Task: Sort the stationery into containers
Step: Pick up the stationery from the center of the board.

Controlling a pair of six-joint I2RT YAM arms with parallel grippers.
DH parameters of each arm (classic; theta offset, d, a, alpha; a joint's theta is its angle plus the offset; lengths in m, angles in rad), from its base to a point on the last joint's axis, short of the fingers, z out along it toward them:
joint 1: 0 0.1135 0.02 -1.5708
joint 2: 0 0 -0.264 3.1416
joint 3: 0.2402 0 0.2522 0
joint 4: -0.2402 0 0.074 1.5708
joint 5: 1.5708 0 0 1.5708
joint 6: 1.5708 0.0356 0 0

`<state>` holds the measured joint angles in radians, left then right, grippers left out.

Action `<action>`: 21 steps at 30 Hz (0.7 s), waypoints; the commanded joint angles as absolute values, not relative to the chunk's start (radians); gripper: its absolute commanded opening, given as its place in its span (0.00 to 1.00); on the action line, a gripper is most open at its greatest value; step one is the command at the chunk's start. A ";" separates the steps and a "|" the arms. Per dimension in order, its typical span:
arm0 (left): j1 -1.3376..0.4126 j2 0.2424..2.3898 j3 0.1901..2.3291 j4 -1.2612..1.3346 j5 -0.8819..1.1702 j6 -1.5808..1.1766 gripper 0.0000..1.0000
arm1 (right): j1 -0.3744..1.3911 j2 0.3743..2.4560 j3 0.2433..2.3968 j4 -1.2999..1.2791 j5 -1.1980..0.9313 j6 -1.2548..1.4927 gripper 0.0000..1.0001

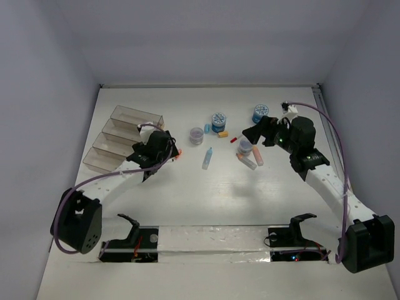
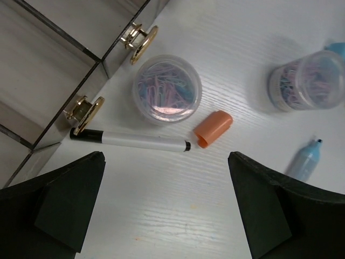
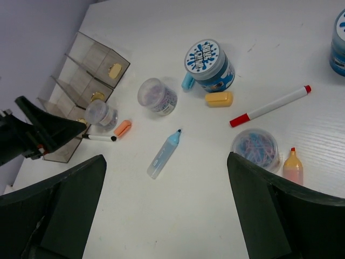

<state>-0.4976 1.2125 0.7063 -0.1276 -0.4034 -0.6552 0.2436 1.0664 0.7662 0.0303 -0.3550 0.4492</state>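
Observation:
The clear stepped bins [image 1: 122, 134] stand at the left, empty as far as I see. My left gripper [image 1: 159, 147] hovers beside them, open and empty. In the left wrist view [image 2: 167, 216] its jaws stand wide over bare table, short of a white pen [image 2: 129, 139], an orange cap [image 2: 213, 128] and a clip tub [image 2: 167, 89]. My right gripper [image 1: 251, 134] is open and empty above the middle items. The right wrist view [image 3: 167, 216] shows a blue marker [image 3: 164, 154], a red-capped pen [image 3: 269, 106], a blue-topped tub [image 3: 207, 60], a yellow marker [image 3: 218, 99] and another clip tub [image 3: 255, 148].
A lilac tub [image 1: 196, 135] and a second blue-topped tub [image 1: 260, 113] stand mid-table. Pink and orange markers [image 1: 251, 159] lie under the right arm. Gold knobs [image 2: 141, 42] stick out of the bin fronts. White walls close in the table at the back and sides.

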 commanded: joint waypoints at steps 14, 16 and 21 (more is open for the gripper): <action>-0.509 1.466 0.865 -0.032 -0.577 -0.584 0.92 | 0.288 1.029 0.758 0.118 -0.374 0.440 1.00; -0.509 1.486 0.871 -0.029 -0.581 -0.577 0.91 | 0.288 1.034 0.758 0.118 -0.377 0.442 1.00; -0.509 1.545 0.897 -0.041 -0.598 -0.568 0.91 | 0.288 1.040 0.758 0.118 -0.376 0.443 1.00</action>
